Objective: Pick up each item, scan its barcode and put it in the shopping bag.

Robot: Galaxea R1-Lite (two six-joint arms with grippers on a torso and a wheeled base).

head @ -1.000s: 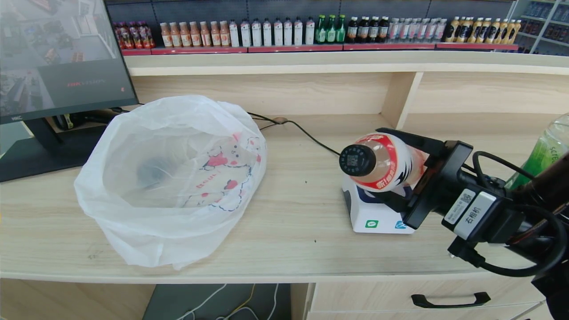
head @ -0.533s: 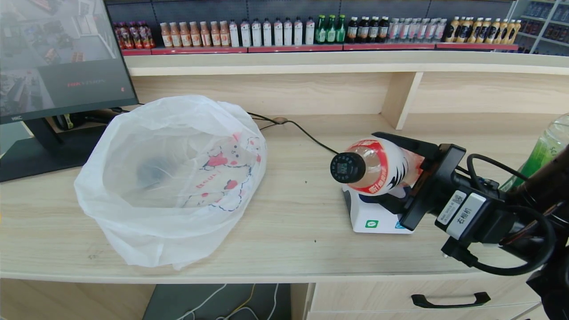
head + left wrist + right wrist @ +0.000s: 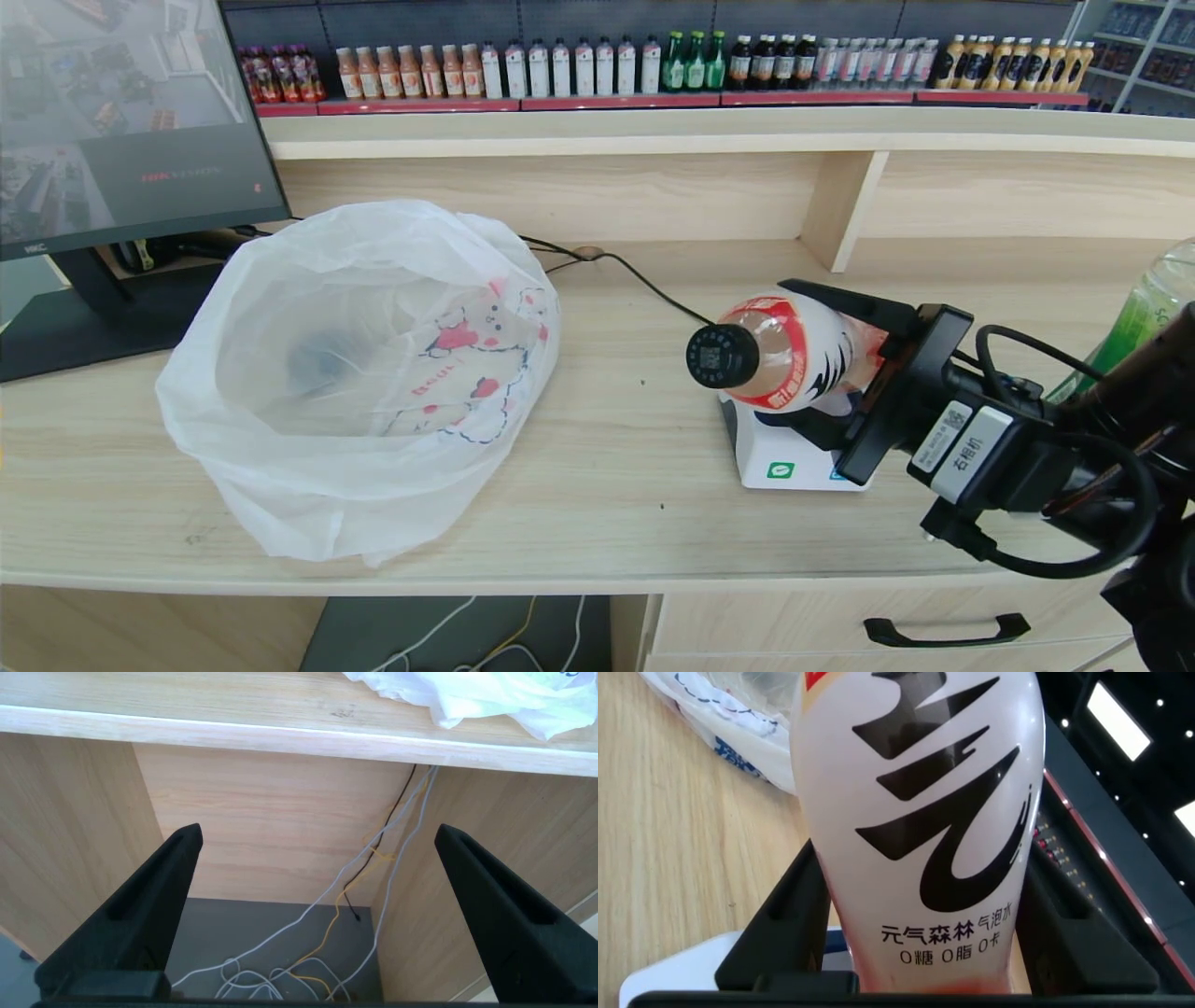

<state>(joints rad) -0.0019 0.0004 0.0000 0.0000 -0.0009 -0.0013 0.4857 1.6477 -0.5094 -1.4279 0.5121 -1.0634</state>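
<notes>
My right gripper (image 3: 831,359) is shut on a white bottle (image 3: 789,352) with a red band and a black cap, held on its side with the cap toward the bag. It hovers just above the white barcode scanner (image 3: 789,452) on the counter. In the right wrist view the bottle (image 3: 920,831) sits between the black fingers (image 3: 780,929). The white plastic shopping bag (image 3: 359,373) stands open at the counter's left, with something dark inside. My left gripper (image 3: 313,919) is open below the counter's front edge, with the bag's edge (image 3: 495,700) above it.
A monitor (image 3: 121,121) stands at the back left, and a black cable (image 3: 644,280) runs across the counter behind the scanner. A green bottle (image 3: 1144,317) stands at the far right. A raised wooden shelf (image 3: 728,140) and rows of drinks lie behind.
My right gripper has barely moved and still holds the bottle just above the scanner. The bag and left arm have not moved.
</notes>
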